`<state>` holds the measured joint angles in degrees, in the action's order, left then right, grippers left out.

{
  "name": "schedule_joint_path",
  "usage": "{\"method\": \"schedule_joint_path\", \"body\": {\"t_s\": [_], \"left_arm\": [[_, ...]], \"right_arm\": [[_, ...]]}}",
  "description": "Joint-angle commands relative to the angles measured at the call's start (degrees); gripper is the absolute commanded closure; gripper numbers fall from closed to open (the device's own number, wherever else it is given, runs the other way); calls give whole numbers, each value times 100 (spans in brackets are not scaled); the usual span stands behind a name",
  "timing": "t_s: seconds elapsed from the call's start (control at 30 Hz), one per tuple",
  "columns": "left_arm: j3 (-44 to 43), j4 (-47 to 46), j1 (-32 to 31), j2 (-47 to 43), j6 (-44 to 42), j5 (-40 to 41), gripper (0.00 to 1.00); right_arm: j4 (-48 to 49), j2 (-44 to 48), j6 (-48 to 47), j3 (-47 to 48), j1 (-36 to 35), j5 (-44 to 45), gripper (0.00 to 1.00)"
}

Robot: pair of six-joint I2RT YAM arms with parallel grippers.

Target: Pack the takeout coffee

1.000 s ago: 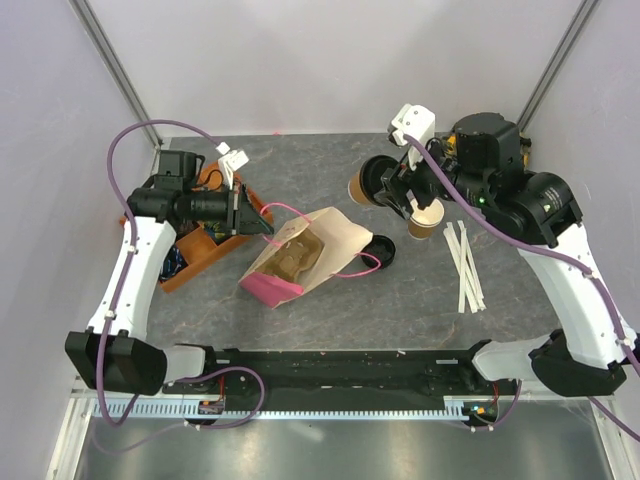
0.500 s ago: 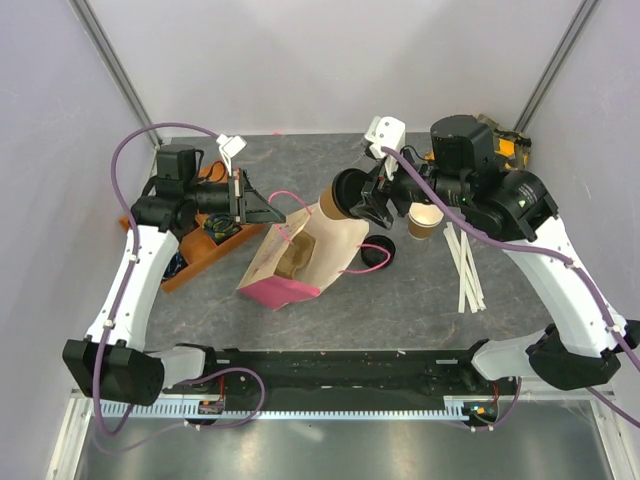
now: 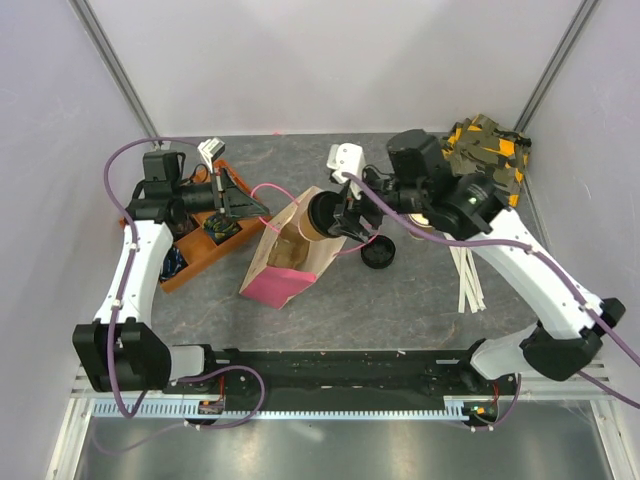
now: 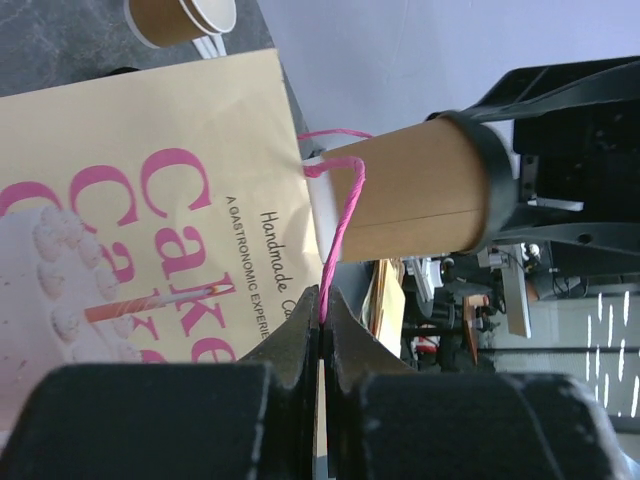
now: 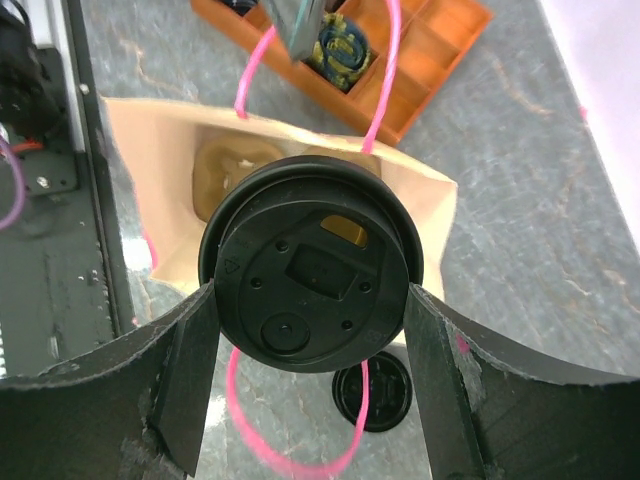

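Status: the right pincer (image 5: 310,300) grips the tan paper takeout coffee cup (image 3: 322,215) at its round black plastic lid, centre of the top view. The cup's long axis runs straight out from the pincer, base towards the open mouth of the tan paper cake bag (image 3: 285,262) at lower left. The left pincer (image 4: 322,325) is pressed shut on the bag's pink cord handle (image 4: 342,235). Next, I'd judge: push along that axis.

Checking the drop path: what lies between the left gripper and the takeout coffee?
Left wrist view: the pink bag handle, pinched by the left gripper, runs up across the takeout coffee.
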<state>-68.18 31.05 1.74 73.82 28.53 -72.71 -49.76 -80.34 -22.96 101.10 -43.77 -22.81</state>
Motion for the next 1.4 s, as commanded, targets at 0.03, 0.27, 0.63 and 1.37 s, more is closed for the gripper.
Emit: {"method": "schedule_joint_path", "body": {"t_s": [0.03,0.27,0.63,1.37], "left_arm": [[120,235,336,-210,-365,-253,98],[340,595,424,-395,-928,-200,98],[376,1743,424,-448,-2587,-95,98],[-889,2890,-560,36,-3830,-94,98]], "right_arm": [[1080,-26,-437,-660,-131,66,41],[2003,-62,-525,-1915,-475,706,43],[3077,-193,-508,-2648,-730,1226,44],[3129,-492,442,-2173,-317,716,46]]}}
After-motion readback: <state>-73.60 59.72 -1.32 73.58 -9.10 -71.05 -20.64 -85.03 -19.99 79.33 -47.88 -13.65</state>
